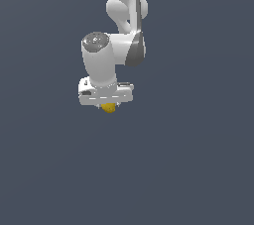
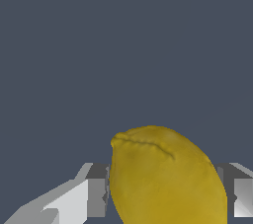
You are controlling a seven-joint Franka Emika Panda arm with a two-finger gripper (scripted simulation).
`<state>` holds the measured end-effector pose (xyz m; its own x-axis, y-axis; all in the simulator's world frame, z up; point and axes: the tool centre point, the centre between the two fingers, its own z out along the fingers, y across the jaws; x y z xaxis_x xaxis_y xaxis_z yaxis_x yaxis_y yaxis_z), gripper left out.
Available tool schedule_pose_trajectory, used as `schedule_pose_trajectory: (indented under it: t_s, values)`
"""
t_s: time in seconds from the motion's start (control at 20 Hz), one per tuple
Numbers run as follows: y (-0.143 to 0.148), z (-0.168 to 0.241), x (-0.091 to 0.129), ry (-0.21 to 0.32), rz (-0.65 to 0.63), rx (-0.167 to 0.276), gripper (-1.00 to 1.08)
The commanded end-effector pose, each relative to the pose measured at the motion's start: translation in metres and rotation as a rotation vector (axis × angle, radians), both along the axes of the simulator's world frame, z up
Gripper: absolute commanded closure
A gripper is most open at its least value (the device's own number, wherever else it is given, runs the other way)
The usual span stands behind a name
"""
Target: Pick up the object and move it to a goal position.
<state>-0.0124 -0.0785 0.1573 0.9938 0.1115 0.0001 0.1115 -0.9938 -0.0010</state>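
In the wrist view the yellow ball is very close to the camera and sits between the two grey fingers of the pincer, one finger on each side of it. Both fingers seem to touch the ball's sides, so the pincer is clamped on the ball. The ball is roundish and a little lumpy, with a small crease across its upper surface, and it is much narrower than the pincer's white body. Behind the ball there is only a plain dark grey-blue surface. In the exterior view the same pincer points downward, and the ball shows just under its white body, only partly visible between the fingers. Above the pincer the white arm bends and rises out of the picture at the top. The same dark surface fills everything around it.
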Motion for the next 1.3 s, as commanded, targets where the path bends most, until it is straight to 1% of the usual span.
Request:
schedule_pose_trajectory:
  t_s: [0.0,0.35,0.6,0.9,1.25]
  values:
    - [-0.014,0.025,0.007,-0.001,0.0,0.0,1.08]
    - [-0.053,0.091,0.027,-0.001,0.0,0.0,1.08]
    - [-0.076,0.13,0.039,-0.001,0.0,0.0,1.08]
    - [-0.098,0.168,0.052,0.0,0.001,0.0,1.08]
    - [-0.119,0.203,0.065,0.0,0.001,0.0,1.08]
